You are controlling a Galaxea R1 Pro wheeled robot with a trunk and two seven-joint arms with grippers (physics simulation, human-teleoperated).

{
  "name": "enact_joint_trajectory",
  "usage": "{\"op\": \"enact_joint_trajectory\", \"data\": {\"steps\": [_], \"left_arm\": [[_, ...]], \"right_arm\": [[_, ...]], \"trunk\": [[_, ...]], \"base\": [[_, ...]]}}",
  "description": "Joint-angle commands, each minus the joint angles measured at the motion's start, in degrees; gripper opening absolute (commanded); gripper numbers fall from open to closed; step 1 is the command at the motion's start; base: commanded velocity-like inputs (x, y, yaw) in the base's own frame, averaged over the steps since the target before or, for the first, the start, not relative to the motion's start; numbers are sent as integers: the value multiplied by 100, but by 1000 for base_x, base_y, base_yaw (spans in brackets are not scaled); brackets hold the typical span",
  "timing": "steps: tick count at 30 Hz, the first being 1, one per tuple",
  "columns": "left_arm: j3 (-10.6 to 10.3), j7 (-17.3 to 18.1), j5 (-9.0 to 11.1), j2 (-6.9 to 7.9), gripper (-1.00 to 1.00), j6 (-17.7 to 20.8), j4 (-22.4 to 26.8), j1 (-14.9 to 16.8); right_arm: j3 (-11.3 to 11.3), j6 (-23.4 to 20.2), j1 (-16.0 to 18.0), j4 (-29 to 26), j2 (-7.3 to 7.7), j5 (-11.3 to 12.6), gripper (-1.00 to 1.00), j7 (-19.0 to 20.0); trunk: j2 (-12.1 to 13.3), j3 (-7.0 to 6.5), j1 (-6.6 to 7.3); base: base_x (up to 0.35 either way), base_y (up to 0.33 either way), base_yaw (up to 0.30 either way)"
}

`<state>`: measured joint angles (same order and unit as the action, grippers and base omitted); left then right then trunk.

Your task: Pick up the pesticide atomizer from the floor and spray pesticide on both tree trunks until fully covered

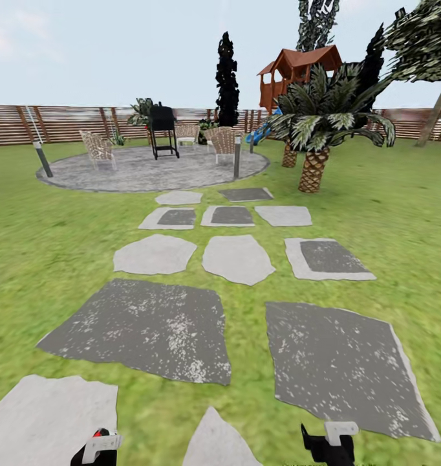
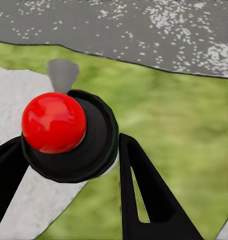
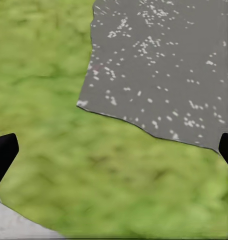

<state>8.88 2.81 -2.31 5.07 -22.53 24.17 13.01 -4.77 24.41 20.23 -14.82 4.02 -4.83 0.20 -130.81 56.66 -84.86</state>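
Pesticide atomizer (image 2: 63,132), label unseen, sits gripped in the left hand (image 2: 68,165); right hand (image 3: 114,152) spread wide.

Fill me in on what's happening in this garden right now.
The robot's left gripper is shut on the pesticide atomizer, its red top facing the wrist camera. The right gripper is open and holds nothing, over grass and a grey paving stone. Ahead, stepping stones lead to a round patio.

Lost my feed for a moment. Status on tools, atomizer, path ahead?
Left tool shut on atomizer. Right tool open, empty, over grass. Stepping stones ahead; palm right of the path.
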Motion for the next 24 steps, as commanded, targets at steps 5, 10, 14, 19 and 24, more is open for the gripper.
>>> {"op": "enact_joint_trajectory", "data": {"steps": [5, 10, 14, 19, 24], "left_arm": [[1, 0, 2, 2, -100, 2, 0, 0], [-7, 0, -2, -1, -100, 1, 0, 0], [-9, 0, -6, -5, -100, -2, 0, 0], [-16, 0, -7, -6, -100, -6, 0, 0], [-18, 0, -7, -6, -100, -3, 0, 0]], "right_arm": [[-15, 2, -2, 5, 7, 12, 100, -3], [-25, -4, -1, -10, 10, 16, 100, -10], [-24, 0, -3, -8, 11, 24, 100, -11], [-30, 2, -1, 3, 11, 25, 100, -14], [-33, 3, -3, 6, 9, 26, 100, -33]], "trunk": [[0, -22, 0], [0, -36, 0], [0, -37, 0], [0, -37, 0], [0, -37, 0]], "base": [[0, 0, -240], [0, 0, -278], [0, 0, -297], [0, 0, -300], [0, 0, -300]]}}
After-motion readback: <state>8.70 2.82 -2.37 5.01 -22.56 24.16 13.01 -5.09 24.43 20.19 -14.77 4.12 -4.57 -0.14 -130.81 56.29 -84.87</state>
